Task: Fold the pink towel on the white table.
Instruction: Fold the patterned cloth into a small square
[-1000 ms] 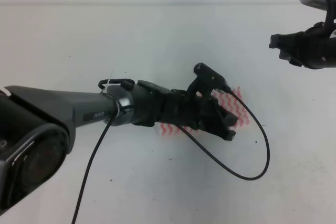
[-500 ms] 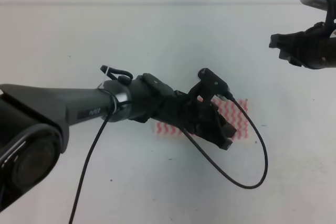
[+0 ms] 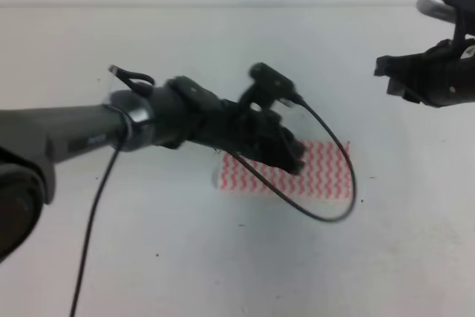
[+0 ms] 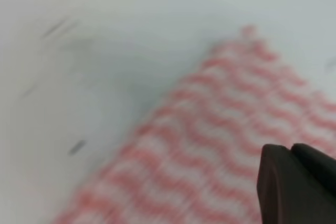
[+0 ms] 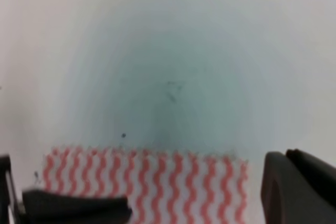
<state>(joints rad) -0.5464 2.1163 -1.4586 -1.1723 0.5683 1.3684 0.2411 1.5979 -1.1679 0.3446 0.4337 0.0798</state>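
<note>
- Reaching in from the left, left gripper (image 3: 293, 155) is hovering over the pink towel (image 3: 319, 172); jaw state unclear.
- Right gripper (image 3: 393, 79) is hanging far right, jaw state unclear.
- Towel is lying flat mid-right on the white table (image 3: 185, 257), edges partly obstructed.

The pink towel (image 3: 319, 172) with wavy pink and white stripes lies flat as a narrow rectangle on the white table (image 3: 223, 50), partly hidden under my left arm.

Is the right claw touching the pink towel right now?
Apart. The exterior high view shows the right claw up by the table's far right, with bare white table between it and the pink towel.
</note>
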